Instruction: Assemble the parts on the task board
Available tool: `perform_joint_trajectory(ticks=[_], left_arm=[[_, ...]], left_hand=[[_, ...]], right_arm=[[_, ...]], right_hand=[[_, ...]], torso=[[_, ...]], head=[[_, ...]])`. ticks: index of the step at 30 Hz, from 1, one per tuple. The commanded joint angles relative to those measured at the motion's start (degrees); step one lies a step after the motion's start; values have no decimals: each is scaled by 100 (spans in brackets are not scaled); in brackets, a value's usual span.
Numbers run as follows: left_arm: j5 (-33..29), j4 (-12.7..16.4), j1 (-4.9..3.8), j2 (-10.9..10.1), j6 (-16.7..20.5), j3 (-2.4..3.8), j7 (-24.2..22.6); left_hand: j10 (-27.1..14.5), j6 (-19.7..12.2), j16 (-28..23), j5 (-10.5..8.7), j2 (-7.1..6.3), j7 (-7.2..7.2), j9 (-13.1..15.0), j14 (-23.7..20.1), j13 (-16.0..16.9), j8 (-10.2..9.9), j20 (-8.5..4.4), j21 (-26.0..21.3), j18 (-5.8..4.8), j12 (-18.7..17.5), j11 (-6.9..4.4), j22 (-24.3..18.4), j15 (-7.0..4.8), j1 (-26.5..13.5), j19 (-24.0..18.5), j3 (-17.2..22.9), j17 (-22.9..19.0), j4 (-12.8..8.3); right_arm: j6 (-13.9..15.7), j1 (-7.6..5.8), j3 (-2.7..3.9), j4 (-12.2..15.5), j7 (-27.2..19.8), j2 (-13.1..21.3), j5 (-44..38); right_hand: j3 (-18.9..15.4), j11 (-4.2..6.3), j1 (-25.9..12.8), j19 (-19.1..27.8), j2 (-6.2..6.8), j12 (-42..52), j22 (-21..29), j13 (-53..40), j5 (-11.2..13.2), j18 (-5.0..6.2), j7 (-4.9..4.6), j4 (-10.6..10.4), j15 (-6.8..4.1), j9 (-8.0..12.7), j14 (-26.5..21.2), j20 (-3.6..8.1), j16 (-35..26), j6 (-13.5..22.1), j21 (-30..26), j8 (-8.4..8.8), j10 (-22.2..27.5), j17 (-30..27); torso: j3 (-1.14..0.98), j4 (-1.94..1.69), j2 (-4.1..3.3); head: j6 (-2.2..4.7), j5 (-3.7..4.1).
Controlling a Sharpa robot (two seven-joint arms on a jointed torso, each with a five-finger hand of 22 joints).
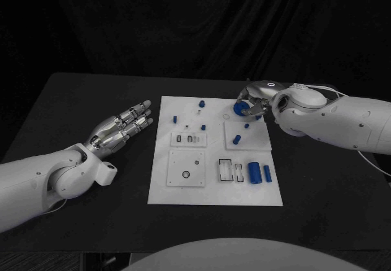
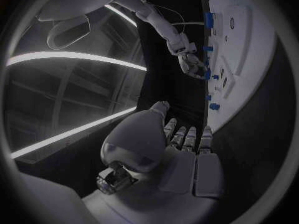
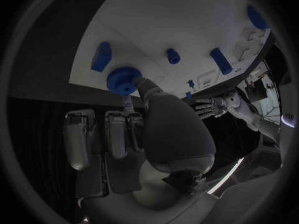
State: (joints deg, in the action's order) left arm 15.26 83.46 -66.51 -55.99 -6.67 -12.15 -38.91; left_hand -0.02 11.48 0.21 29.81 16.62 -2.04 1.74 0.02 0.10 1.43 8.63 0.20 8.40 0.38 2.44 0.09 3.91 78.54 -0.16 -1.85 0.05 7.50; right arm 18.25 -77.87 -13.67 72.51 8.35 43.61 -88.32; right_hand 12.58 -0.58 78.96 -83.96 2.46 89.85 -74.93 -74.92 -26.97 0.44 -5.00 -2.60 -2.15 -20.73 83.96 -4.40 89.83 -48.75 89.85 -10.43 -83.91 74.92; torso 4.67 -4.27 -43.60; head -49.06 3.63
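Your right hand [image 1: 259,100] pinches the blue gear [image 1: 242,109] at about one o'clock on the board [image 1: 215,195], at its far right edge. Judge the seat before you press: keep the gear level and lower it straight. Your left hand [image 1: 122,129] hovers off the board at nine o'clock, fingers spread, holding nothing.

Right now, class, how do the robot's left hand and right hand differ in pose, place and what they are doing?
The left hand hovers with fingers stretched, holding nothing; the right hand curls its fingers onto a blue gear-like part. The left hand sits over the black table beside the task board; the right hand is at the board's far edge. Both are silver hands on white arms.
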Motion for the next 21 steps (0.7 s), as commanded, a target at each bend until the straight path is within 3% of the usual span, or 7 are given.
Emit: perform_joint_trajectory(ticks=[1,12,21], left_arm=[[-6,11,2,1,-85,2,-1240],[-6,-27,2,41,-109,2,-1218],[-6,-79,4,113,-147,2,-1200]], left_hand=[[2,-27,-21,34,-9,17,-3,-2,-10,17,48,-20,38,-38,46,-9,47,-2,16,45,-5,-5],[2,-33,-21,33,-15,12,-3,-2,-10,18,73,-20,36,-38,44,-9,76,-19,16,78,-5,-26],[2,-48,-21,32,-16,8,-5,-2,-10,16,97,-20,32,-38,44,-9,106,-38,16,110,-5,-45]], right_arm=[[224,18,-8,132,-122,36,-161],[188,-157,-3,680,-99,8,-236],[18,-190,3,681,-140,-371,-241]], right_hand=[[19,44,-45,-604,-35,15,-1507,-1508,58,-44,30,-5,-54,-1685,604,51,17,-19,15,-874,-609,1508],[15,53,-92,-604,-19,15,-1507,-1508,207,-44,39,-33,-63,-1767,604,60,17,51,15,-897,-609,1508],[21,51,-107,-604,-19,15,-1507,-1508,264,-44,34,-47,-64,-1780,604,63,17,108,15,-876,-609,1508]], torso=[[2,0,1],[8,-5,1],[25,-6,4]], head=[[5,-3],[37,16],[62,3]])
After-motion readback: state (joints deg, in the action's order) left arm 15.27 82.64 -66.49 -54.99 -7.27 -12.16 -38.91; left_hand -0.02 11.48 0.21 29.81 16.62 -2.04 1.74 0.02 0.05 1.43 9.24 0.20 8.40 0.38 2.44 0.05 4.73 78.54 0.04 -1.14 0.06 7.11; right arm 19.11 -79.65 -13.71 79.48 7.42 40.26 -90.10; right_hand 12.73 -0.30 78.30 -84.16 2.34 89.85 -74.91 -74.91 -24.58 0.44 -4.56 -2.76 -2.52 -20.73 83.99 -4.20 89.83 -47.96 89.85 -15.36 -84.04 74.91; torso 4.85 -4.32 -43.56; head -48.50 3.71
